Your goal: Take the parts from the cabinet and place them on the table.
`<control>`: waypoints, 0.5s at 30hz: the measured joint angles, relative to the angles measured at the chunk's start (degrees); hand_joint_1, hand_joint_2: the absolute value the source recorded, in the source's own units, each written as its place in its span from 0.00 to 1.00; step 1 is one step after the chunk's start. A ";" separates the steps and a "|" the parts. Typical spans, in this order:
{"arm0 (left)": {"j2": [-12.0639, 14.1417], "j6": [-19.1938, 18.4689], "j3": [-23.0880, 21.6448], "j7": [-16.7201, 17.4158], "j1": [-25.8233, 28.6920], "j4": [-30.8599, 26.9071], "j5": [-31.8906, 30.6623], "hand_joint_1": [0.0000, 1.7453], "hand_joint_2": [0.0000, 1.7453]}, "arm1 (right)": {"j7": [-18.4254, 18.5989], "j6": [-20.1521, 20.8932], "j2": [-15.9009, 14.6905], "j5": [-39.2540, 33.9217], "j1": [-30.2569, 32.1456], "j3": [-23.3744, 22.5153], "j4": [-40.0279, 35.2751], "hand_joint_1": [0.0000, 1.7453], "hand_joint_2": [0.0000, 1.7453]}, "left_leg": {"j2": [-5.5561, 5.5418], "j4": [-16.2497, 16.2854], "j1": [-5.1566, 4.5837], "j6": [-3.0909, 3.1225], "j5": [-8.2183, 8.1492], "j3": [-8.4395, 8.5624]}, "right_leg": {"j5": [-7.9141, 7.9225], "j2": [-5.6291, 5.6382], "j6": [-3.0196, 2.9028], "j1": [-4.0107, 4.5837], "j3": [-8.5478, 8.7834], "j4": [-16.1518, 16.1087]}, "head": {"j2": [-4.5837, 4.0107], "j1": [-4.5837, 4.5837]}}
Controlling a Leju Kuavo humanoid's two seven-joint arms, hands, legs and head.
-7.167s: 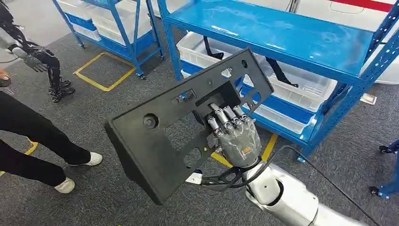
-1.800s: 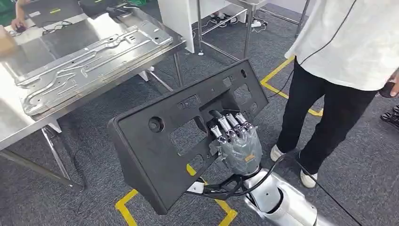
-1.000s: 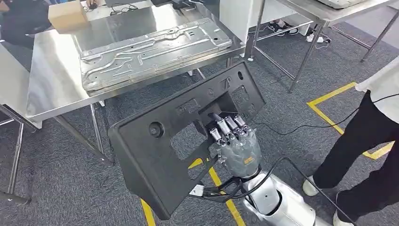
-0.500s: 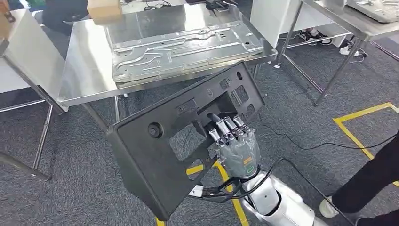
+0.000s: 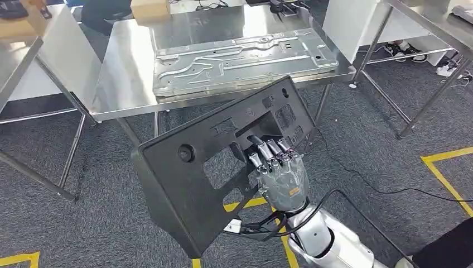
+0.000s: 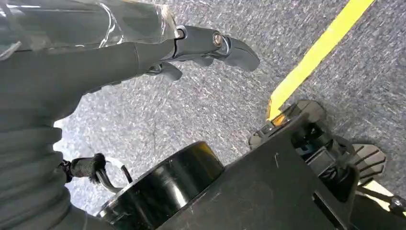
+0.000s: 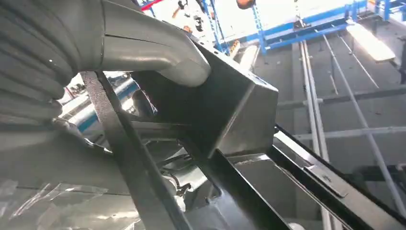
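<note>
In the head view the right hand (image 5: 283, 180) sits in the lower middle of the frame, its fingers (image 5: 266, 151) hooked through a rectangular opening in a large black panel (image 5: 223, 162), which it holds up tilted in the air above the grey carpet (image 5: 100, 223). The panel's upper right corner overlaps the near edge of a steel surface (image 5: 125, 72) that fills the upper middle of the frame, though whether the two touch cannot be told. On that surface lies a long stamped metal sheet (image 5: 240, 58), and a cardboard box (image 5: 149, 8) stands at its far edge, top left. Yellow floor tape (image 5: 446, 178) runs along the right side, and a black cable (image 5: 362, 181) trails over the carpet nearby. The right wrist view adds what the head view hides: the thick grey thumb (image 7: 158, 55) pressed against the panel's boxy black underside (image 7: 225, 110), with blue shelving (image 7: 306, 28) far behind at the top of the frame. The left wrist view shows the left hand (image 6: 119, 52) hanging over the carpet near a yellow tape line (image 6: 311, 62), its dark fingers (image 6: 210, 45) loosely extended and apart, holding nothing.
</note>
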 joint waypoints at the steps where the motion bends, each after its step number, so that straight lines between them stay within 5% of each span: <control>1: 0.07 0.22 0.09 0.40 -0.04 0.00 0.02 0.00 1.00 | 0.02 0.04 0.02 0.02 -0.19 0.00 0.00 1.00 1.00 | 0.34 0.56 0.24 -0.31 -0.47 -0.05 | 0.08 -0.12 -0.39 -0.29 0.15 -0.11 | 0.00 0.00; 3: 0.04 0.70 0.22 1.27 -0.14 0.00 0.02 0.00 1.00 | 0.46 0.20 0.02 0.02 -0.43 0.00 0.00 1.00 1.00 | 1.24 6.29 0.36 -1.10 -3.47 -2.68 | -0.13 -0.15 -0.87 -0.30 0.33 -0.13 | 0.00 -0.02; 5: 0.02 1.18 0.31 1.77 -0.54 -0.02 0.04 0.00 1.00 | 1.03 0.37 0.02 0.02 -0.50 0.04 0.00 1.00 1.00 | 1.33 15.73 0.56 -1.54 -7.13 -7.58 | -0.32 -0.47 -1.13 -0.18 0.40 -0.12 | 0.00 -0.02; 7: -0.20 1.62 0.52 2.63 -0.94 -0.02 0.13 0.00 1.00 | 1.27 0.37 0.02 0.02 -0.49 0.22 0.00 1.00 1.00 | 1.36 18.93 0.56 -1.47 -6.90 -9.51 | -0.51 -0.65 -1.26 -0.10 0.61 -0.12 | 0.00 -0.04; 9: -0.37 2.10 0.79 3.87 -0.84 -0.02 0.39 0.00 1.00 | 1.38 0.37 0.04 0.02 -0.61 0.48 0.00 1.00 1.00 | 1.41 11.73 0.38 -0.74 -2.47 -6.28 | -0.72 -0.63 -1.20 0.12 1.07 -0.13 | 0.00 -0.04; 11: -0.39 1.99 0.83 4.64 -0.58 -0.02 0.42 0.00 1.00 | 1.57 0.37 0.20 0.02 -0.91 0.57 0.00 1.00 1.00 | 2.12 1.29 -0.27 0.99 1.91 -1.81 | -0.89 -0.64 -1.17 0.23 1.45 -0.25 | 0.00 -0.04; 12: -0.31 1.88 0.87 4.72 -0.54 -0.02 0.42 0.00 1.00 | 1.66 0.37 0.17 0.02 -1.14 0.57 0.02 1.00 1.00 | 2.82 0.16 -0.48 1.16 1.39 -1.30 | -1.09 -0.55 -0.87 0.79 1.29 -0.06 | 0.00 -0.04; 15: -0.44 1.66 1.20 4.77 -0.41 0.00 0.46 0.00 1.00 | 1.75 0.35 0.20 0.02 -1.21 0.85 0.11 1.00 1.00 | 2.49 0.06 -0.87 0.92 1.39 -1.46 | -1.12 -1.02 -0.28 0.25 1.40 -0.29 | 0.00 -0.02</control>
